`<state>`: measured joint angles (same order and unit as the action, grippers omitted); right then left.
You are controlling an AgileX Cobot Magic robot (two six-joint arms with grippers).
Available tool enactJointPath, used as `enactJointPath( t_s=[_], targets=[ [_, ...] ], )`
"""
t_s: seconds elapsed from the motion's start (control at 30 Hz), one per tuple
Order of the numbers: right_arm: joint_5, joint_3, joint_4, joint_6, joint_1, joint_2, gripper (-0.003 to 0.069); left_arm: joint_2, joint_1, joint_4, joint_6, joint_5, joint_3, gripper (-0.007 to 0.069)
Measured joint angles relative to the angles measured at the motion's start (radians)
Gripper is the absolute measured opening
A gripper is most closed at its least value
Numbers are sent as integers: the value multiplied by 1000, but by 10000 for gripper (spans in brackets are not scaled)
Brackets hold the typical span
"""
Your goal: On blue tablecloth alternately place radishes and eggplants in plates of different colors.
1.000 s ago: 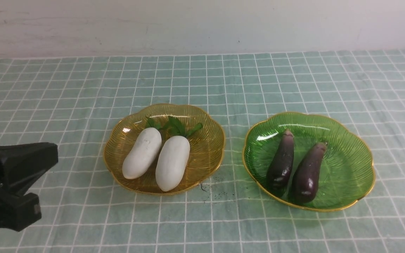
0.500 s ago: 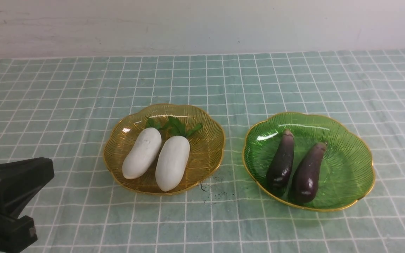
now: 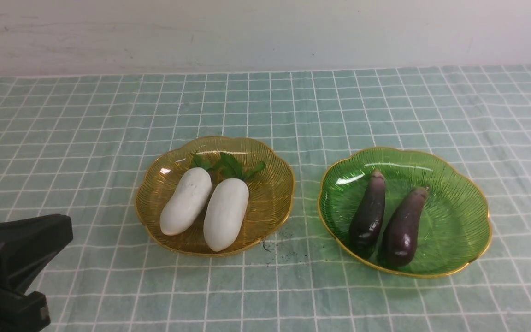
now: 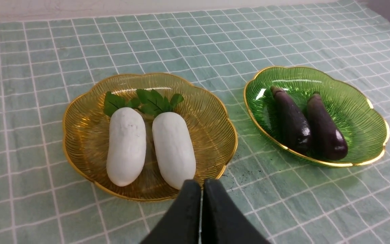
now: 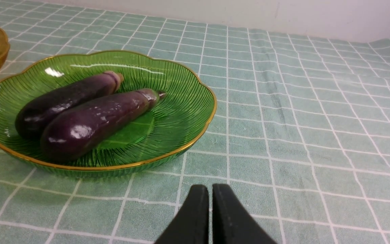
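Find the white radishes (image 3: 185, 201) on the left, lying side by side in the amber plate (image 3: 270, 193), with green leaves (image 3: 231, 165) pointing to the far side. Seem paired here to keep one kind to one colour, and angled alike perhaps because of being laid down by similar grips. Lean on the shallow curve of the dish, probably enough to check rolling.

Farther right, find the dark eggplants (image 3: 404, 227) together in the green plate (image 3: 454, 221), stem caps to the far side, in the left part of the dish. Leave bare green on the right, likely from being set down close together rather than from any need for room. Fit the task's split by colour; as for the alternating order, impossible to tell from this layout.

Across the blue tablecloth (image 3: 284, 290), note both plates standing apart, presumably to give each arm its own side. Between them, notice small dark marks (image 3: 279, 251) on the cloth.

At the near side, see the left gripper (image 4: 201, 184) with fingers together, holding nothing; likewise the right gripper (image 5: 210, 189), together and unburdened. Probably kept so because of having nothing left to place.
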<state>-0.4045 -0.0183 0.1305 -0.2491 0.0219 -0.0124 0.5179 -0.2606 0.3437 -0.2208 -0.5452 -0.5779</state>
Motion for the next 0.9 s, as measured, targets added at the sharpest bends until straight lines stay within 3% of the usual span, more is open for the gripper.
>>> enactJointPath(
  t_s=[0.2,0.4,0.53,0.7,0.9],
  targets=[
    [0,0,0,0,0,0,12,-145,15,-103,44,79,134,-8],
    [0,0,0,0,0,0,12,-337,181,-206,176,126,322,-8],
    [0,0,0,0,0,0,12,-436,236,-274,246,130,431,-8],
    [0,0,0,0,0,0,12,-524,247,-336,272,130,579,-8],
    [1,0,0,0,0,0,12,-528,247,-344,272,147,601,-8]
  ],
)
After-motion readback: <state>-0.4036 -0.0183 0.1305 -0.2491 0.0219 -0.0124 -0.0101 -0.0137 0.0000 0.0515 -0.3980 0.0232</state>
